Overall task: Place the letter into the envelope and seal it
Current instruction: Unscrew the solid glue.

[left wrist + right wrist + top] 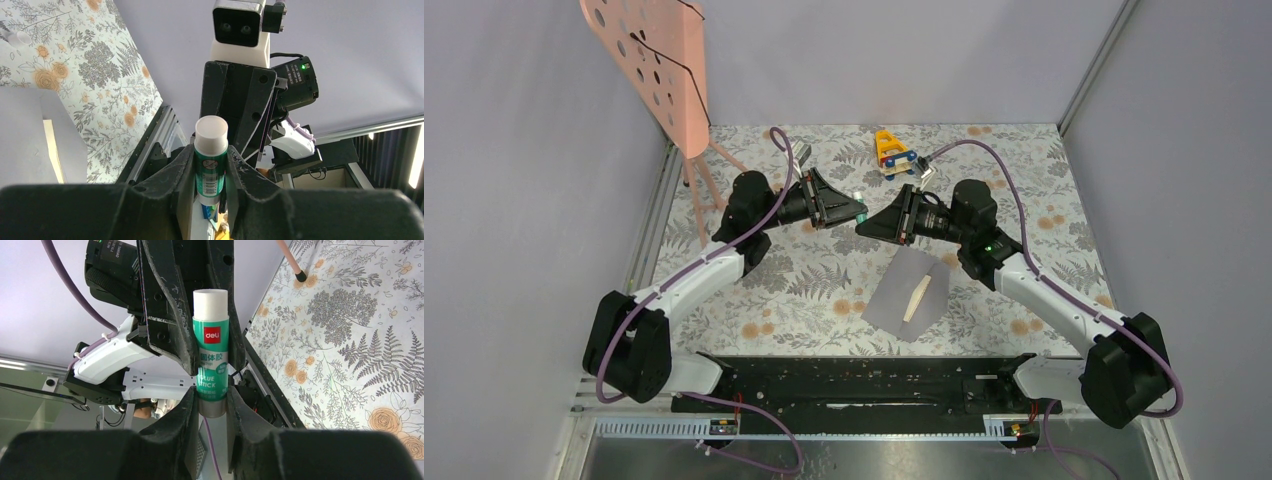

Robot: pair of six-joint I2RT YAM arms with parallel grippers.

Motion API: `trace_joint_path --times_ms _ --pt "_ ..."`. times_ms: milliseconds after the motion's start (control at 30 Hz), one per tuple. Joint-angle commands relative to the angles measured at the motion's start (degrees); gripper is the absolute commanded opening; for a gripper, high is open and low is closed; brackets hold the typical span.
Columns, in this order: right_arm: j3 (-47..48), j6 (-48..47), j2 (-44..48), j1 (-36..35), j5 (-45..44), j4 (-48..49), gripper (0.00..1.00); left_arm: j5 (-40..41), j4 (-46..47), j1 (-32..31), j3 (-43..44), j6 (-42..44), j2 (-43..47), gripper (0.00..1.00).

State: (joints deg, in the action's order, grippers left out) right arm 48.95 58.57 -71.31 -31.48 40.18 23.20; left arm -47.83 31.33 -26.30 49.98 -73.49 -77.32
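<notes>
A green glue stick (211, 355) with a white end hangs in the air above the middle of the table. Both grippers hold it. My left gripper (211, 155) is shut on its green body (211, 172). My right gripper (212, 400) is shut on its grey base, nose to nose with the left gripper (856, 212). The grey-lilac envelope (894, 300) lies flat on the table below and in front of the right gripper (867, 222). A cream strip of the letter (916, 297) shows at its opening. In the left wrist view the envelope (22, 145) lies at the left.
A pink perforated stand (649, 60) on thin legs rises at the back left. A yellow and blue toy (892, 153) sits at the back centre. The black rail (854, 380) runs along the near edge between the arm bases. Grey walls close the sides.
</notes>
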Motion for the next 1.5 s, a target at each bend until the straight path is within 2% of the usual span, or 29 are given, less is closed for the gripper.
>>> trace_joint_path --times_ms 0,67,100,200,267,367,433,600,733,1033,1267,1467 --pt "2.23 -0.32 0.13 0.5 -0.2 0.72 0.23 0.26 3.39 -0.4 -0.93 0.15 2.52 0.0" --pt "1.68 0.17 1.08 0.55 -0.67 0.71 0.38 1.25 2.06 -0.4 -0.78 0.88 3.37 0.0" --pt "1.43 0.33 1.49 0.55 -0.77 0.84 0.42 1.7 1.67 -0.41 -0.76 1.1 3.65 0.0" --pt "0.63 2.23 1.81 0.56 -0.73 2.7 0.46 2.89 0.61 -0.41 -0.86 1.58 4.58 0.0" --pt "0.12 4.01 1.42 0.57 -0.47 5.13 0.45 3.8 0.6 -0.36 -1.35 1.64 5.01 0.0" --pt "-1.06 7.69 0.66 0.55 0.01 10.4 0.35 4.04 1.27 -0.41 -1.44 1.34 4.99 0.0" --pt "-1.47 10.03 -0.5 0.55 1.43 14.57 0.33 4.09 1.79 -0.41 -1.54 0.92 4.99 0.0" --pt "-2.28 16.21 -2.65 0.54 4.83 24.05 0.45 4.23 1.72 -0.36 -1.25 0.81 4.99 0.0" --pt "-3.25 19.62 -3.28 0.54 6.05 29.47 0.47 4.15 1.96 -0.3 -0.6 0.58 4.61 0.0" --pt "-7.01 23.38 -4.26 0.58 5.89 36.71 0.41 3.55 6.42 -0.03 -0.58 -2.7 3.62 0.0" --pt "-8.08 31.21 -8.48 0.54 5.64 49.36 0.39 3.44 7.16 0.22 -0.75 -3.3 3.56 0.0" --pt "-8.66 31.79 -8.89 0.54 5.93 50.63 0.34 3.65 6.75 0.44 -0.93 -3.15 3.99 0.0"
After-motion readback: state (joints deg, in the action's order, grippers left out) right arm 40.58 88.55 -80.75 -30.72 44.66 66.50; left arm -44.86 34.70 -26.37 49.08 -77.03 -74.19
